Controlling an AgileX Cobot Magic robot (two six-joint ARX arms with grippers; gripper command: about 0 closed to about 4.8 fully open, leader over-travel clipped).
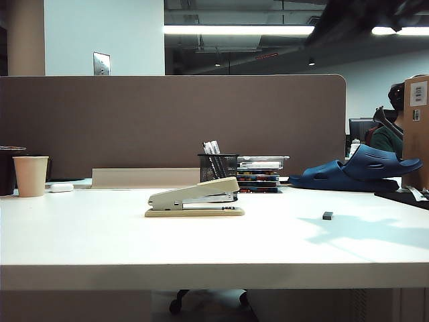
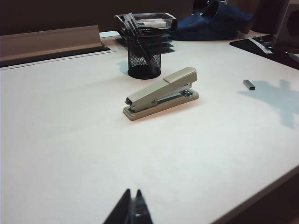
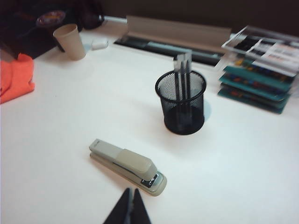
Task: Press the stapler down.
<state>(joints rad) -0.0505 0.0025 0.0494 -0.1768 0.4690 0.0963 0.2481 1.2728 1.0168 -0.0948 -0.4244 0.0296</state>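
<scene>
The long beige desk stapler [image 1: 194, 200] with its tan base is lying on the white table [image 1: 201, 248], near the black mesh pen cup [image 3: 180, 102]. The left gripper [image 2: 131, 207] and right gripper [image 3: 129, 205] are hovering above the table, fingers together.

A broad white desk surface [image 1: 100, 235] is filling the lower half of the exterior frame. Lying on it: a long beige stapler [image 1: 195, 198] at centre, a black mesh pen cup [image 1: 218, 166] behind it, a tan paper cup [image 1: 31, 176] far left, a small dark block [image 1: 328, 215] right of centre.
</scene>
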